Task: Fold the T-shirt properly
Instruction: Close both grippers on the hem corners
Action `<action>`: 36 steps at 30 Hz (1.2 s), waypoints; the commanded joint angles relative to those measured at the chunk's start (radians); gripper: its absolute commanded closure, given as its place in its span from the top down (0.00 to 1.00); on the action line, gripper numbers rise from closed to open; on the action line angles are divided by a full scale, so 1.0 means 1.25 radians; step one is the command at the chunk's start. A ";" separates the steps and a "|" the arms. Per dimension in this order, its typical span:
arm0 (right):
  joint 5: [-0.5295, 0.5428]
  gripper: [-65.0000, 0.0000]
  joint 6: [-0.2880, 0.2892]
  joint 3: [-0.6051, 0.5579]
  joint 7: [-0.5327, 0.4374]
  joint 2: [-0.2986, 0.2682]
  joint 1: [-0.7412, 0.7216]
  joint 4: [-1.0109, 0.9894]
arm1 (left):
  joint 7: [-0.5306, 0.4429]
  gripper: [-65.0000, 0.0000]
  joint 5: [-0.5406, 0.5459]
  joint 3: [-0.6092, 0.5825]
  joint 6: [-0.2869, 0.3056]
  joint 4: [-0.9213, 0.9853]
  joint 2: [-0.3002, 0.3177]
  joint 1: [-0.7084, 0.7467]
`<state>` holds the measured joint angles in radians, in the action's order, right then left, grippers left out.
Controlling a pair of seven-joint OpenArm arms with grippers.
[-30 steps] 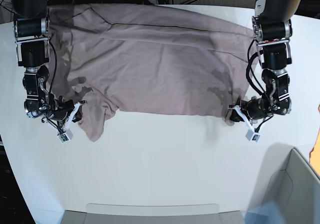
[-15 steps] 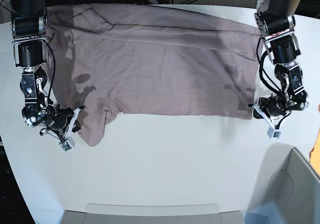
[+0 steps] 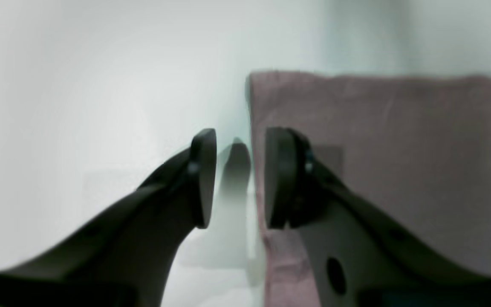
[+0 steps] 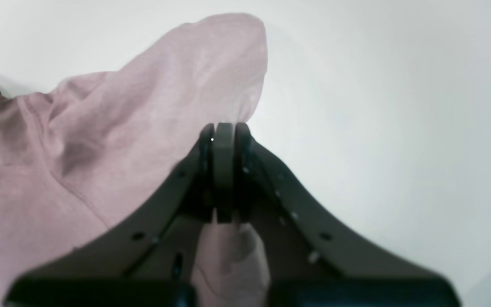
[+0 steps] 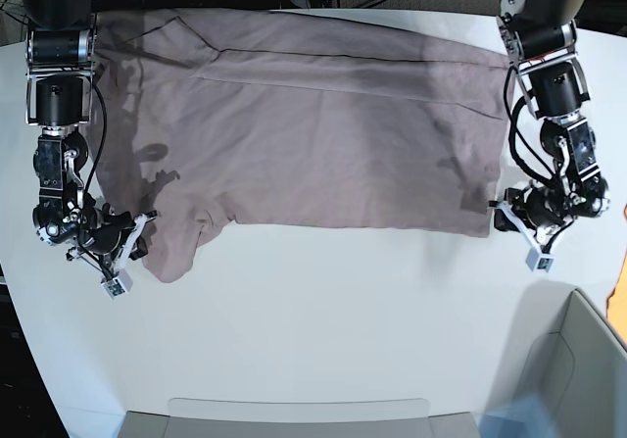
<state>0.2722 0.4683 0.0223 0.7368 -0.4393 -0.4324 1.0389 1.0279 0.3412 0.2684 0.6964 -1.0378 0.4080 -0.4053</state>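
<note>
T-shirt (image 5: 313, 124) lies spread on the white table (image 5: 323, 330), sleeve (image 5: 176, 247) drooping toward the table's near edge. Right gripper (image 4: 224, 140) is clamped on sleeve fabric. Left gripper (image 3: 237, 170) sits at the T-shirt's opposite hem corner (image 3: 262, 85), fingers (image 3: 205, 170) parted, nothing between them; one finger overlaps the cloth edge.

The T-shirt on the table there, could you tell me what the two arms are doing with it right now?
A two-arm robot is partway through folding the T-shirt, which lies spread across the white table. The right gripper is shut on the fabric at the bunched sleeve end. The left gripper sits at the opposite corner with its jaws apart, one finger over the cloth edge and nothing pinched. The shirt is flat but not yet neatly folded.
</note>
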 commanded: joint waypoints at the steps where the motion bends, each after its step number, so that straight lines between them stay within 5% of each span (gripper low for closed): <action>1: 0.007 0.00 -0.001 0.005 -0.017 -0.013 -0.020 0.010 | -0.008 0.28 0.041 -0.003 0.001 -0.009 0.013 -0.024; 10: 0.007 0.00 -0.001 0.004 -0.017 -0.011 -0.012 0.010 | -0.062 0.27 0.085 -0.007 0.001 0.121 0.013 -0.045; 23: 0.007 0.00 -0.001 0.004 -0.017 -0.013 0.004 0.010 | -0.132 0.27 0.085 -0.133 0.001 0.283 0.014 -0.119; 29: 0.007 0.00 -0.001 0.004 -0.017 -0.017 0.004 0.010 | -0.137 0.01 0.085 -0.143 0.001 0.281 0.015 -0.113; 36: 0.011 0.00 -0.001 0.012 -0.018 -0.016 0.004 0.041 | -0.137 0.00 0.085 -0.138 0.001 0.247 0.017 -0.113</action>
<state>0.2714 0.4683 0.0280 0.7372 -0.4431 -0.3958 1.0676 0.8673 0.4431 0.0933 0.6960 -0.7116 0.4152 -0.5205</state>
